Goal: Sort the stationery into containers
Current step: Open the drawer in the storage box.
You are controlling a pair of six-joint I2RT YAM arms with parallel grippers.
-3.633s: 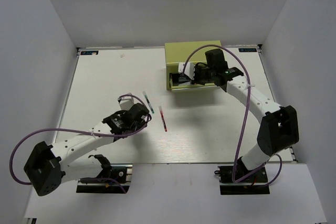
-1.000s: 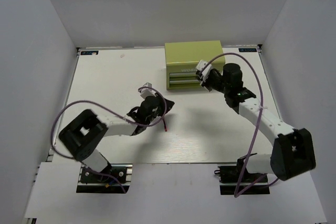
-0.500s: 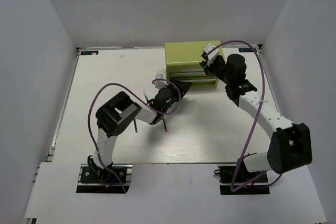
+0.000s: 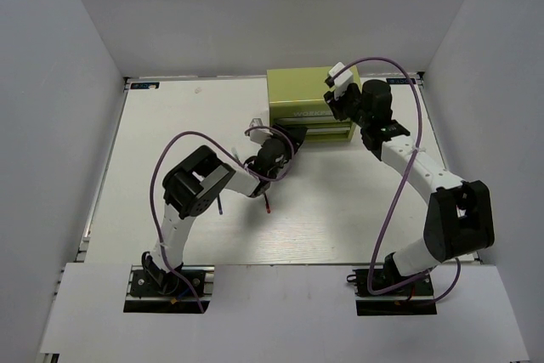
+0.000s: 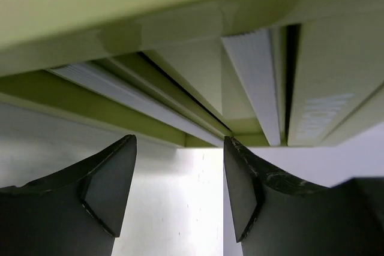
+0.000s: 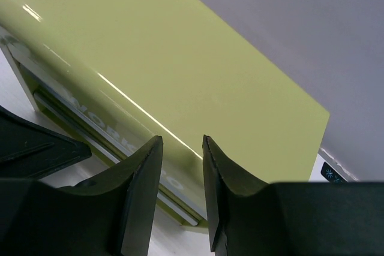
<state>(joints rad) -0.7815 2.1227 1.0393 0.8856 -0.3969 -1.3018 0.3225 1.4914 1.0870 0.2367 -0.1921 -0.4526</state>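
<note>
White table (image 4: 170,125); drawer chest (image 4: 299,91) just ahead of parted left fingers (image 5: 108,190).

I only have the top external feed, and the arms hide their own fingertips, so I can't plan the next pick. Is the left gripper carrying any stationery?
Observer: No. Its wrist camera shows the left gripper open, with nothing held in the gap.
Operator: What is right ahead of it?
Observer: The drawer chest. Its drawer fronts fill the upper part of that view, close ahead.
Operator: And the right gripper?
Observer: The right gripper is open by a narrow gap and empty, poised over the chest's top near its front edge.
</note>
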